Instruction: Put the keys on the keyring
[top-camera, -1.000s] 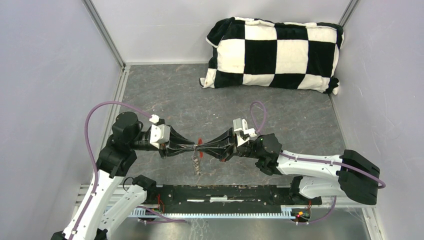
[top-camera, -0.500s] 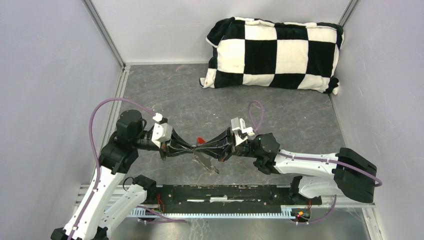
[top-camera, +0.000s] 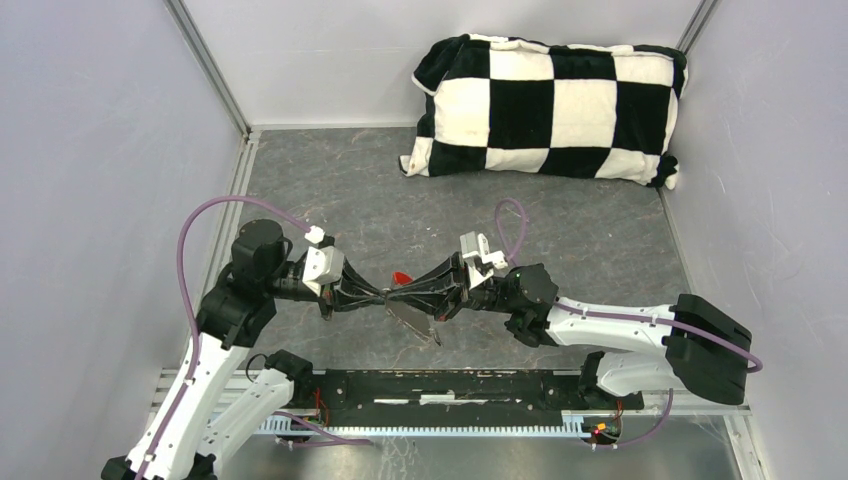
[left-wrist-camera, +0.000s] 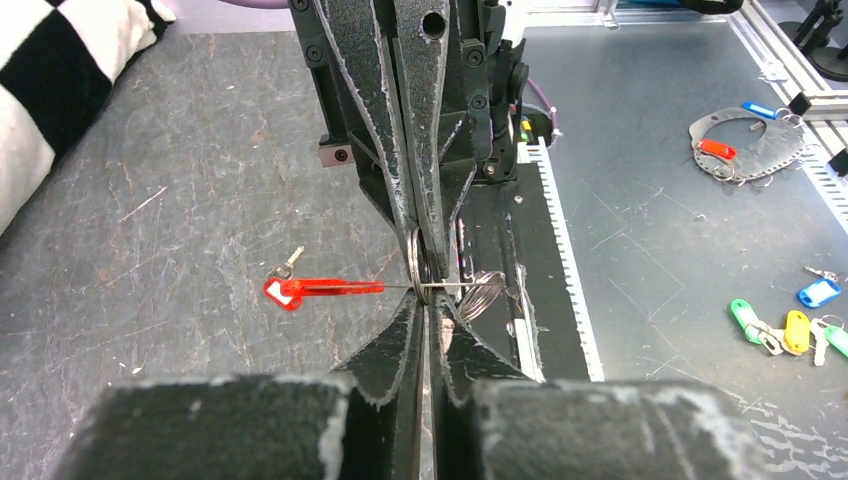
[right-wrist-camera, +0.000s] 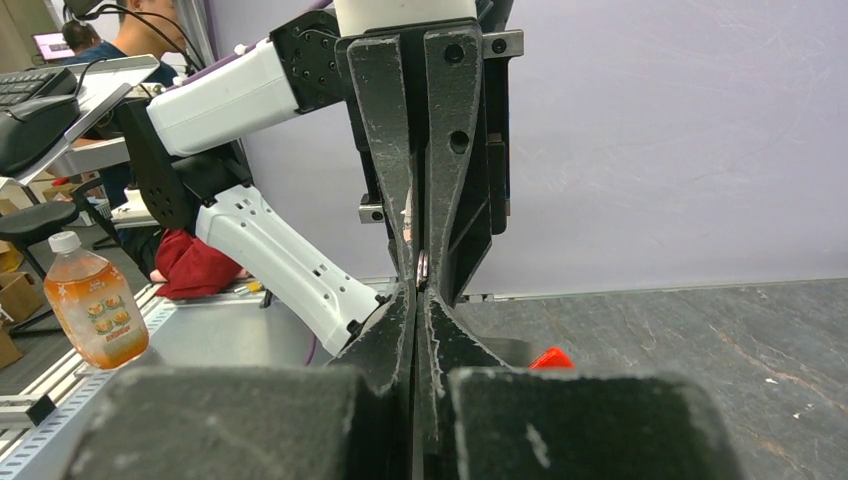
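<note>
Pinch in mid-air, tip to tip. Shows the left gripper (left-wrist-camera: 430, 305) pressed together on thin wire of the keyring (left-wrist-camera: 350, 288), and the right gripper (right-wrist-camera: 416, 300) likewise pressed together, apparently on a neighbouring loop. Places the keyring above the bench (top-camera: 330, 190), between the two arms and well apart from the checkered pillow (top-camera: 548, 105). Leaves the keys unconfirmed: only a small metal piece (left-wrist-camera: 289, 263) beside the end of the fob (left-wrist-camera: 320, 290), possibly one of them, too small to tell.

Risks, as judged: may lose the wire, since round polished metal gives narrow tapered tips little to bite on; may twist a loop out of line if either arm pulls unevenly; may knock tip against tip, given almost no gap between them; may set the fob swinging and drag the loops round.

Materials and shapes: flat, elongated, glossy red plastic for the fob, seen edge-on, with a pale label at its end; coiled silver metal for the rings (left-wrist-camera: 482, 290); black, scuffed, wedge-shaped fingers (left-wrist-camera: 395, 345) with whitened edges; matt grey, scratched, stone-patterned bench top; soft plush in black and white squares on the pillow.
</note>
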